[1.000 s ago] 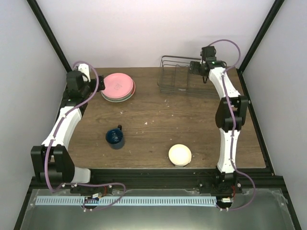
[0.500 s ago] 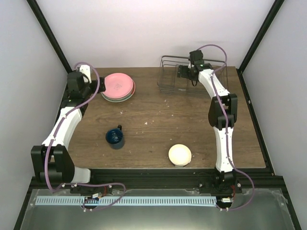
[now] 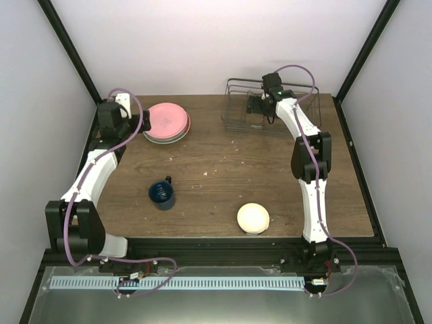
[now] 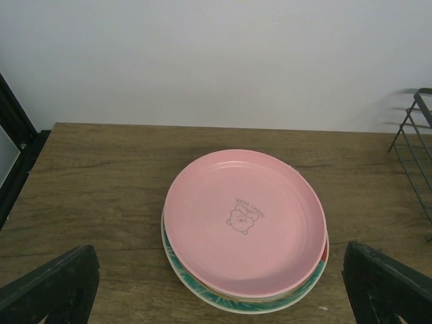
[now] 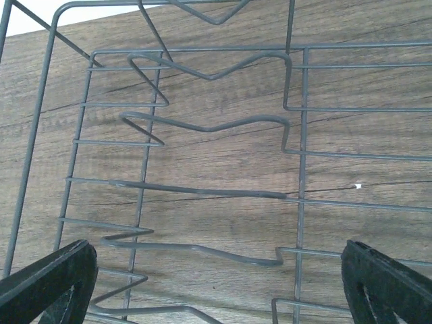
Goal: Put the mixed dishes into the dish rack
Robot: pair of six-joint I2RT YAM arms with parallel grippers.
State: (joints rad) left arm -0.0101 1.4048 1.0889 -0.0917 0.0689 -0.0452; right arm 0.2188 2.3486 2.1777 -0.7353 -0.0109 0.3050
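Hovering, fingers [image 4: 47, 290] spread, left gripper [image 3: 140, 122] before pink plate [image 4: 244, 219], right gripper [image 3: 253, 104] over dish rack [image 5: 301, 169], mug [image 3: 162, 194] and bowl [image 3: 253, 218] well apart

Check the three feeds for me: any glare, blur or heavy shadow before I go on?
Top external: soft, even light, no glare on the table, but the thin rack wires are hard to resolve. Left wrist: pink plate sharp, its print visible, only a soft shadow beneath. Right wrist: rack wires crisp against the wood grain, faint shadows under them.

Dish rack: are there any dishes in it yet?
No, the dish rack holds nothing; only the wooden table shows through its wires.
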